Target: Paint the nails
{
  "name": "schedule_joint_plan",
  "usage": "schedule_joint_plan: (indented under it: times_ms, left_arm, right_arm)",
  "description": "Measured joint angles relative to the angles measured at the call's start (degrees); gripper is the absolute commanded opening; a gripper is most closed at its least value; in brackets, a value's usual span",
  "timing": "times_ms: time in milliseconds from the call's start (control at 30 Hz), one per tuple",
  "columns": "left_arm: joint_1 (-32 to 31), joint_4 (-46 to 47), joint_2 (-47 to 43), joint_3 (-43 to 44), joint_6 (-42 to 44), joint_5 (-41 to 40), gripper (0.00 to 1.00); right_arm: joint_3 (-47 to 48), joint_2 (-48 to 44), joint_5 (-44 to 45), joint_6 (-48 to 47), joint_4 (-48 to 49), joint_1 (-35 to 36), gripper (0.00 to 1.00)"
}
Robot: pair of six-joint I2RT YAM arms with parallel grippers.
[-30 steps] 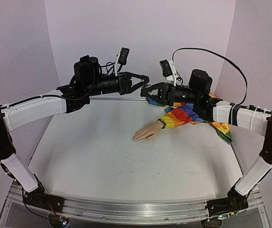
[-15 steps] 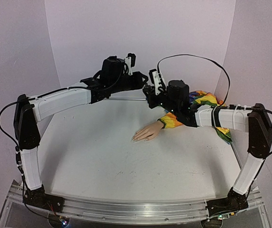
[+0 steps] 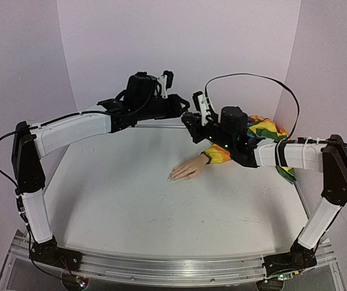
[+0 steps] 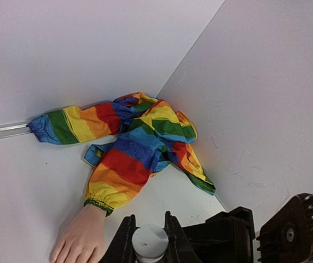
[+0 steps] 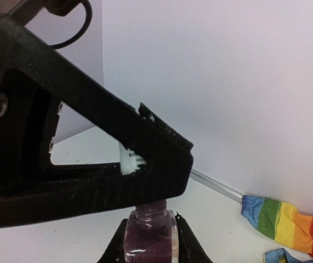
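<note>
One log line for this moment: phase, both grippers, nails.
phase: likely uncapping | left gripper: shut on white cap | right gripper: shut on polish bottle | mannequin hand: on table, untouched | nails: state unclear

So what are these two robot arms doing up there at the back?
They are holding a small bottle of purple nail polish between them, near the back of the table. The right arm's fingers grip the bottle's glass body, and the left arm's fingers are closed on its white cap, probably to open it. The mannequin hand in the rainbow sleeve lies flat on the table, and nothing is touching its nails.
</note>
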Motion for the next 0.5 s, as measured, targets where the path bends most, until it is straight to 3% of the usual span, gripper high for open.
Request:
schedule_joint_plan:
  times_ms: [367,433,500]
  left_arm:
    - [0.0,-0.2,-3.7,-1.0,0.0,5.1,0.14]
    - [0.0,-0.2,-3.8,-1.0,0.0,5.5,0.2]
    - [0.0,-0.2,-3.8,-1.1,0.1,5.7,0.33]
  right_arm:
    - [-0.8,-3.0,-6.4,3.0,1.8,-0.1,0.0]
    - [-0.8,-3.0,-6.8,3.5,1.8,-0.1,0.0]
    - [-0.8,-3.0,-7.2,4.0,1.9,-0.2,0.0]
